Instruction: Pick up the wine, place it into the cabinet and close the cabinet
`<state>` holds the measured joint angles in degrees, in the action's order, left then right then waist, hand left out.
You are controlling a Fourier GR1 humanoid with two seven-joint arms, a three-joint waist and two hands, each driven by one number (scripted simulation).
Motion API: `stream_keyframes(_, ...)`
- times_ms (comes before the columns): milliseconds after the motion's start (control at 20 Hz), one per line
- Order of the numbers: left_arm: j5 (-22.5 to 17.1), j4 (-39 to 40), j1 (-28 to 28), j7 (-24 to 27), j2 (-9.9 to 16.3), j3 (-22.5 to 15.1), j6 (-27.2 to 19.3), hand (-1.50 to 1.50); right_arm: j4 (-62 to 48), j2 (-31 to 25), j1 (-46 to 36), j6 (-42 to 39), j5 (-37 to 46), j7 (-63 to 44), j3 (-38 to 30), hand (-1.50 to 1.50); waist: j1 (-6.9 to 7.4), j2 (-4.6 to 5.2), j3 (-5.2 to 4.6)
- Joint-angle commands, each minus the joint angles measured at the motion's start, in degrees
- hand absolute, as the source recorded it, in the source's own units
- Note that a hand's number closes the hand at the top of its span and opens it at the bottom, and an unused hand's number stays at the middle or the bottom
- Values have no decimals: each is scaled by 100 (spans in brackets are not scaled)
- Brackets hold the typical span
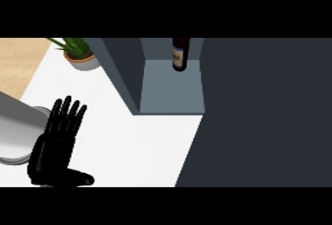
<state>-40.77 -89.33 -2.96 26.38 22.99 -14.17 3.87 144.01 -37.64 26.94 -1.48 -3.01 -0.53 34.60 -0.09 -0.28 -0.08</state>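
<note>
The wine bottle [180,55] stands upright at the far end of the cabinet [172,90], on its pale grey-blue inner floor, close to the right-hand wall; its dark body and a light label show, while its top is cut off by the upper edge of the view. The cabinet is open: a dark grey side panel runs along the left of the opening, and a large dark door [259,114] fills the whole right side of the view, from far to near. No hand touches the bottle. The left hand [57,140] shows at the near left over the white tabletop [149,149], its black fingers straight and spread slightly, pointing away toward the far side, thumb out to the right near the lower edge; it holds nothing. A round grey metal object lies just left of it. At the far left a potted plant [79,55] with green leaves sits in a pale pot at the tabletop's far edge, well apart from the hand, with wooden floor beyond it. The right hand does not show.
</note>
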Motion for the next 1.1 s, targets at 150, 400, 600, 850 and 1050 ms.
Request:
stream_keyframes(150,-402,38,-226,-59,501,617,623,-150,1192,261,-346,141,162,-872,712,150,46,13,-8)
stream_keyframes(400,-432,-11,-434,-30,770,798,1011,-150,1084,578,-822,291,233,-1332,1018,150,102,16,-15)
stream_keyframes(600,-739,222,-219,-260,917,1071,1183,-150,778,873,-1268,289,90,-1353,980,150,119,33,-16)
stream_keyframes(850,-686,170,-32,-335,859,1017,1121,-150,664,1202,-1775,322,-119,-1817,1048,150,180,49,-31)
stream_keyframes(1050,-701,402,-32,-326,983,1170,1258,-150,259,1579,-2315,323,-191,-2006,1031,150,263,56,-36)
